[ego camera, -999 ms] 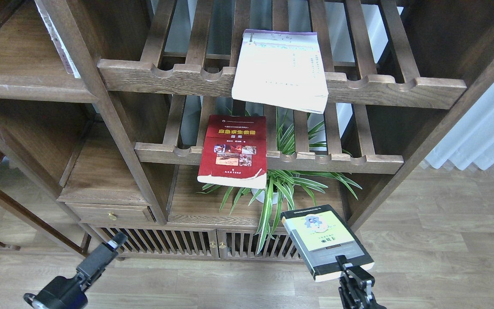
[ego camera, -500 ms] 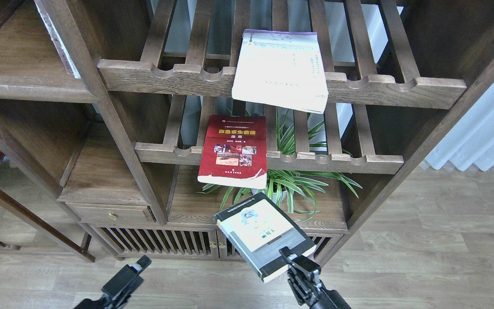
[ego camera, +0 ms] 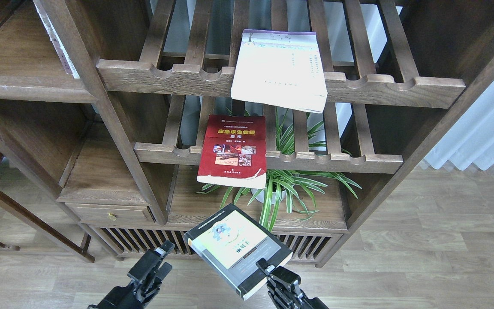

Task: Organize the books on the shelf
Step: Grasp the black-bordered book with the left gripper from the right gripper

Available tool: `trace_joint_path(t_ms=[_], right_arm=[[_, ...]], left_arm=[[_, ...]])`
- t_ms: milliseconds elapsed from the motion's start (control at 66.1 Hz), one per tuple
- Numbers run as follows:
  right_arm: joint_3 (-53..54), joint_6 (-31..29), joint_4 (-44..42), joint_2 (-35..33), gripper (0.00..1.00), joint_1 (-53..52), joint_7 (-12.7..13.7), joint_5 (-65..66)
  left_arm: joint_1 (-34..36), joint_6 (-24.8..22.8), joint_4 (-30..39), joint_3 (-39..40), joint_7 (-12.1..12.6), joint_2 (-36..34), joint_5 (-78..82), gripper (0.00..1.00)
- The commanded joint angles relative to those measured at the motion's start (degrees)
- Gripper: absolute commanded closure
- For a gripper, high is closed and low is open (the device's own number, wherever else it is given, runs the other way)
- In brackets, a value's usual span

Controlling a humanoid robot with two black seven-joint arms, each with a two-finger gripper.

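Note:
My right gripper (ego camera: 268, 268) is shut on the near short edge of the black book with the yellow-green panel (ego camera: 234, 246) and holds it flat in the air in front of the cabinet's base. My left gripper (ego camera: 161, 259) is open and empty, just left of that book and apart from it. The red book (ego camera: 234, 148) lies on the lower slatted rack and overhangs its front rail. The cream-white book with a purple edge (ego camera: 279, 71) lies on the upper slatted rack, also overhanging. The solid plank shelf (ego camera: 24, 88) with a rounded front edge is at the upper left.
A potted spider plant (ego camera: 287, 184) stands on the low plank (ego camera: 187, 206) under the racks. A thin book (ego camera: 58, 43) leans against the post on the upper left shelf. A small drawer (ego camera: 109, 212) sits at the lower left. White curtains (ego camera: 483, 137) hang at the right.
My right gripper has carried the black book leftward across the front of the cabinet. My left gripper has moved right and down, closer to the book.

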State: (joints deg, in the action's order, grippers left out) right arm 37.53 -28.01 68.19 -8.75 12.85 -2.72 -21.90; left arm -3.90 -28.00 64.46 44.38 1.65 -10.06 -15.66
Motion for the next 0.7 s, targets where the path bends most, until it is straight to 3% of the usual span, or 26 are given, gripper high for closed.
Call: trace_joint_path(t_ms=[0,272,681], right_arm=[[0.0,0.0,0.0,0.3,0.93,0.5,0.1,1.1],[0.0,0.0,0.0,0.3,0.92,2.5,0.9,2.0],[0.0,0.0,0.0,0.2,0.92,3.8,1.0,3.0]], left_arm=[[1.2,0.0,-1.9,-1.0,-0.1,1.1,-0.1,0.03],[2.4,0.0,-4.0,-1.1,-0.1,5.6,-0.2,0.14],[2.6,0.0,-4.8,-3.1,0.0,6.1,-0.2,0.45]])
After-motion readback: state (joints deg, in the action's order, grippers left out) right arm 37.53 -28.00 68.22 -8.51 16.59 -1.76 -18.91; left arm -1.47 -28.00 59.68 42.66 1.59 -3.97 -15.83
